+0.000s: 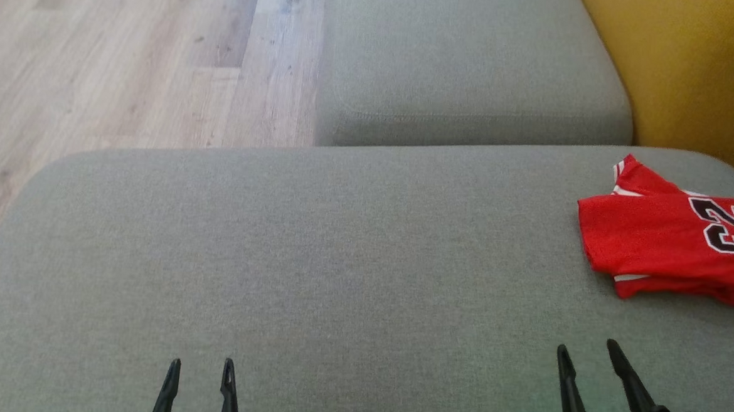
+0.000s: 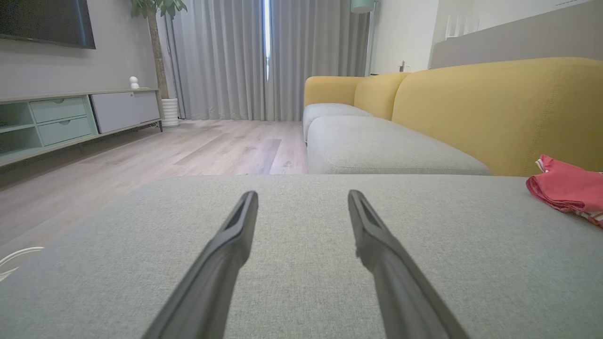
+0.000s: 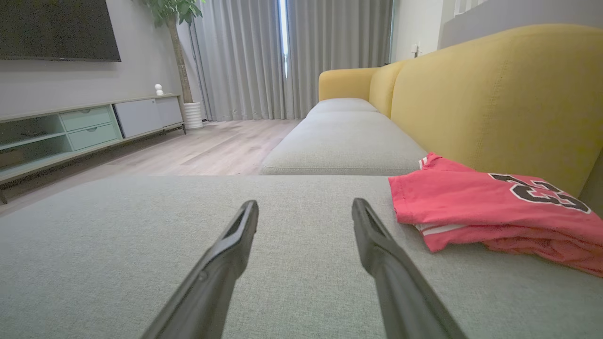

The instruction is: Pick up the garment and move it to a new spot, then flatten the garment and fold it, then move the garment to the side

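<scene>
Folded red jersey [image 1: 654, 246] numbered 23 lies seemingly near the edge of grey fabric cushion [image 1: 339, 261], where a stray nudge risks unfolding it; left pincer [image 1: 202, 362] and right pincer [image 1: 587, 345] wide, empty.

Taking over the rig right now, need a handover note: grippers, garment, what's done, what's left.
Left gripper: open, empty, low over the grey seat cushion.
Right gripper: open, empty, short of the garment and not touching it.
Garment: red jersey with the number 23 facing up, lying in folded layers at the cushion's right edge by the yellow backrest.
Done: it looks folded and set to the side.
Left: probably nothing. The fold's near edge looks slightly uneven, so it is worth a check.
</scene>
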